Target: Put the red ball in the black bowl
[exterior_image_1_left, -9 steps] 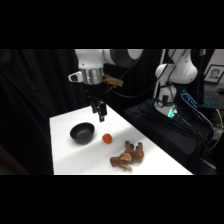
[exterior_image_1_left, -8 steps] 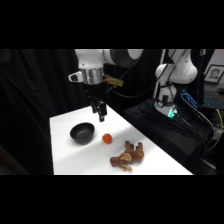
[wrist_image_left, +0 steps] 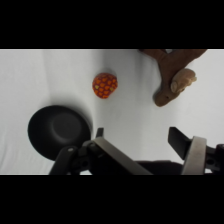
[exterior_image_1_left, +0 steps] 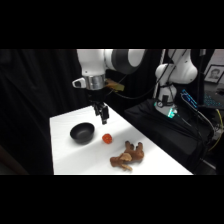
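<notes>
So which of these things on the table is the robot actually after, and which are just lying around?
Part of the job:
- red ball, lying on the table
- black bowl, empty
- gripper, above the table, holding nothing

Just lying about:
- brown plush toy

Plain white table (exterior_image_1_left: 75,160) here. Sitting on it: a black bowl (exterior_image_1_left: 82,132), a little red ball (exterior_image_1_left: 107,138) just beside it, and a brown plush toy (exterior_image_1_left: 127,156) nearby.

The arm has moved down slightly but still hangs over the table (exterior_image_1_left: 65,160).
</notes>
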Robot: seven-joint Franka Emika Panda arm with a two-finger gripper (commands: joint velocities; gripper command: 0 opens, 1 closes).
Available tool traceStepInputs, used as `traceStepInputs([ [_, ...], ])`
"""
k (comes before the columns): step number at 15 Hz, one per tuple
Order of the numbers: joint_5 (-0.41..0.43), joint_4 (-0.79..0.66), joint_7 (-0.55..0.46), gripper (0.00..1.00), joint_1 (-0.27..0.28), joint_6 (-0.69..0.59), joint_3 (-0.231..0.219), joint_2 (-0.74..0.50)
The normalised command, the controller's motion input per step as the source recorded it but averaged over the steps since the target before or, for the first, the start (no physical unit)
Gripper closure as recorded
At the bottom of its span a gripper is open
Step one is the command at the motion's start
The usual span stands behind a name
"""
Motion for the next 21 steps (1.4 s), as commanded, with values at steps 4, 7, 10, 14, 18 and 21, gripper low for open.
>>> traceStepInputs([
  [4, -0.052, -0.21, 0.17, 0.0, -0.021, 0.32, -0.029, -0.04],
  [7, -0.099, -0.17, 0.19, 0.0, -0.023, 0.26, -0.049, -0.03],
  [10, -0.092, -0.13, 0.17, 0.0, -0.038, 0.25, -0.053, 0.0],
  [14, 0.023, -0.11, 0.09, 0.0, -0.062, 0.28, -0.024, 0.05],
  [18, 0.178, -0.09, -0.01, 0.0, -0.07, 0.28, 0.024, 0.1],
  [21, 0.152, -0.05, -0.01, 0.0, -0.053, 0.27, 0.023, 0.13],
])
